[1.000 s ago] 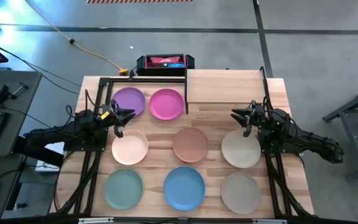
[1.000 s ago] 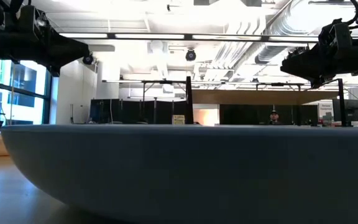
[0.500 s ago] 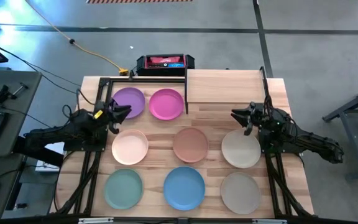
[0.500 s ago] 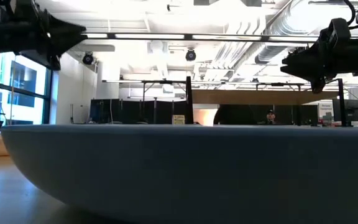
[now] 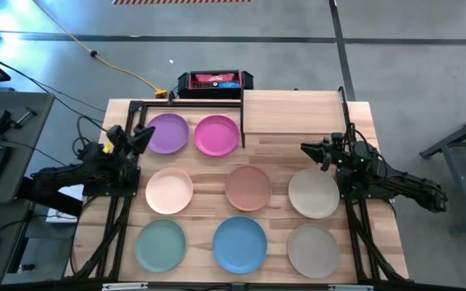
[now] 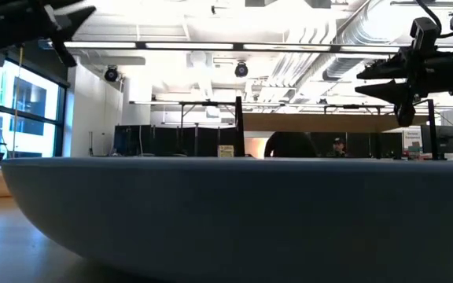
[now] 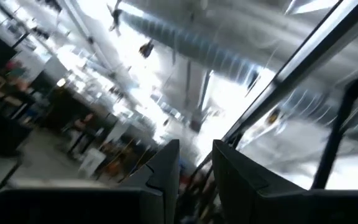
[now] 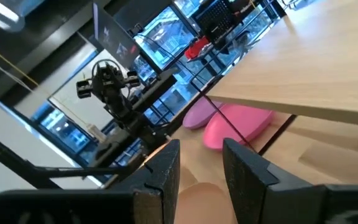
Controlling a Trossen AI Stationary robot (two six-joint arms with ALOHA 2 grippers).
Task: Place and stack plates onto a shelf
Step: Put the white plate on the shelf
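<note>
Eight plates lie flat on the tabletop in the high view: purple (image 5: 168,133), magenta (image 5: 217,135), peach (image 5: 169,191), terracotta (image 5: 247,187), beige (image 5: 314,194), a second beige (image 5: 312,250), mint (image 5: 161,246) and blue (image 5: 239,244). The shelf (image 5: 298,111) stands at the far right with nothing on it. My left gripper (image 5: 142,137) hovers beside the purple plate's left rim, tipped upward, open by a narrow gap and empty (image 7: 194,149). My right gripper (image 5: 308,150) hangs above the beige plate's far rim, open by a narrow gap and empty (image 8: 199,149).
A black metal frame (image 5: 186,103) borders the purple and magenta plates at the far left. A red-and-black device (image 5: 214,81) sits beyond the far edge. In the low view the blue plate (image 6: 234,212) fills the foreground. Bare wood lies between the shelf and the middle row.
My left gripper has drawn back from above the peach plate's far rim toward the table's far-left, and has tipped its fingers upward. No plate has moved.
</note>
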